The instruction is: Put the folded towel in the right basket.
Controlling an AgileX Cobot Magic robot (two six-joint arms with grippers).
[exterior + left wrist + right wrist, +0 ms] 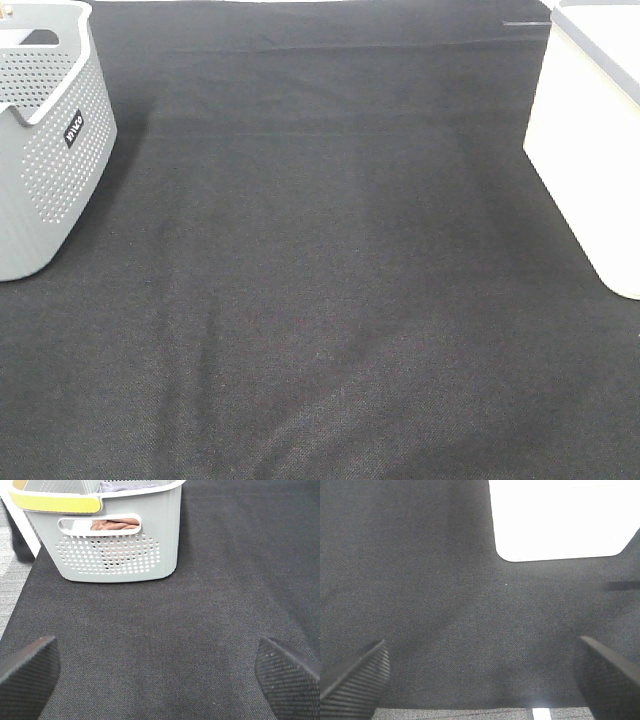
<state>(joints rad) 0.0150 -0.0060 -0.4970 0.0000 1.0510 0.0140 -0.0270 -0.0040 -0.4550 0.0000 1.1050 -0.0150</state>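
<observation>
A grey perforated basket (45, 150) stands at the far left of the black cloth; in the left wrist view (115, 535) a brownish folded towel (115, 524) shows through its handle slot. A white basket (595, 150) stands at the right edge and also shows in the right wrist view (560, 520). Neither arm appears in the exterior high view. My left gripper (160, 672) is open and empty above the cloth, facing the grey basket. My right gripper (482, 677) is open and empty, facing the white basket.
The black cloth (320, 300) covers the table between the two baskets. A yellow strip (55, 502) lies on the grey basket's rim. The cloth's edge and a grey floor (12, 575) show beside the grey basket.
</observation>
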